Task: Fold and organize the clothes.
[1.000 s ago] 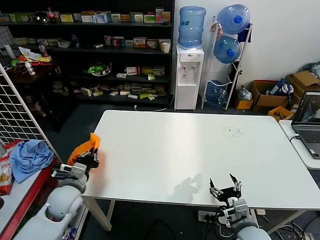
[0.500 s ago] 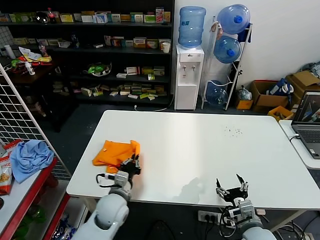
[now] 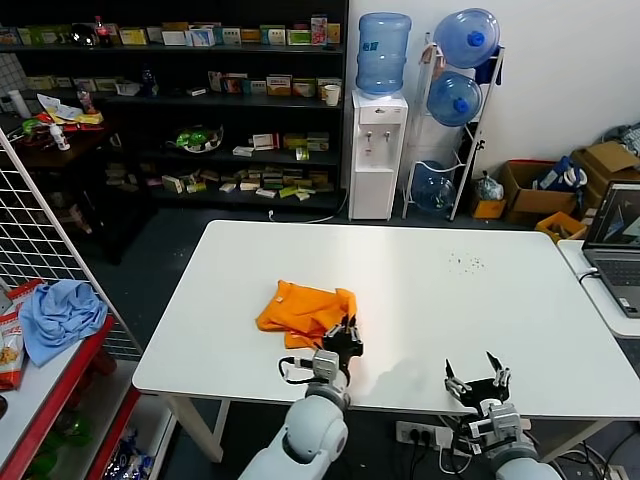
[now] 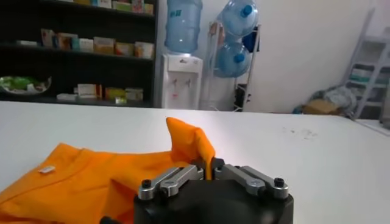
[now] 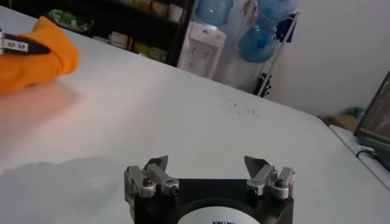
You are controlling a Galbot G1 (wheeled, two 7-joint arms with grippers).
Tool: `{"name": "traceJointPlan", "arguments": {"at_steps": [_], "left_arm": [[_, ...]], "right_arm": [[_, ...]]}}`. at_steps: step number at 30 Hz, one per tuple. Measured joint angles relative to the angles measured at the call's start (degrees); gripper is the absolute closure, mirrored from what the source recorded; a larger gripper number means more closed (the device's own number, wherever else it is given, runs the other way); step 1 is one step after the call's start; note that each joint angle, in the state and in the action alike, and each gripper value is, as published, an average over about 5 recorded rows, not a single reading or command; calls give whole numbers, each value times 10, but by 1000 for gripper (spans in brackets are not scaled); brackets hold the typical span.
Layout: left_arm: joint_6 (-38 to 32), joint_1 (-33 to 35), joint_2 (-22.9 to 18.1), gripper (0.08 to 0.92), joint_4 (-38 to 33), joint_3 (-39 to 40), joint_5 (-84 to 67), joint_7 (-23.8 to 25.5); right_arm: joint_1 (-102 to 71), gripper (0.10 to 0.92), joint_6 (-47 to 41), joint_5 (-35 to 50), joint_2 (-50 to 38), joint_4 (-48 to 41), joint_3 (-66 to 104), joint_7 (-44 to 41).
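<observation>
The bright orange cotton T-shirt (image 3: 305,312) lies in a crumpled heap on the big white table (image 3: 480,300), a little left of the middle of the head view and close to the near edge. It looks soft, thin and light. It will bend and flop any way it is pulled, and it will slide easily on the smooth top. It cannot break. I think the best places to hold it are a hem, a sleeve or a corner, where the cloth is easy to pinch.

The left gripper (image 3: 345,338) sits at the lower right side of the heap. Its fingers are almost together, and they pinch a small fold of the orange cloth. In the left wrist view that fold sticks up like a little peak (image 4: 194,141) just above the black fingers (image 4: 177,178).

The right gripper (image 3: 478,383) waits near the bottom right of the head view, by the table's near edge, well apart from the shirt. Its fingers (image 5: 157,172) stand wide apart and hold nothing.
</observation>
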Motion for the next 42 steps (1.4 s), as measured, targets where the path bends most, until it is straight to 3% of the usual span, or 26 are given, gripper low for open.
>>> {"name": "traceJointPlan", "arguments": {"at_steps": [5,13,22,28,35,42], "left_arm": [[-37,-7,-23,803,33,13,-26,6],[-117,1,-37,570,42,28,-76,51],[-184,24,-34,310,-6,12,-83,105],[-233,57,19,187,-25,-30,-47,117],[-277,95,99,177,-29,-99,11,118],[-289,116,146,177,-27,-168,44,117]], "right_arm": [[1,203,-1,-1,2,1,0,1],[8,203,-2,-1,6,1,-6,2],[16,203,5,4,7,-2,-2,-6],[28,203,29,11,16,-11,7,-34],[54,203,64,17,40,-30,18,-78],[74,203,85,19,63,-44,23,-112]]}}
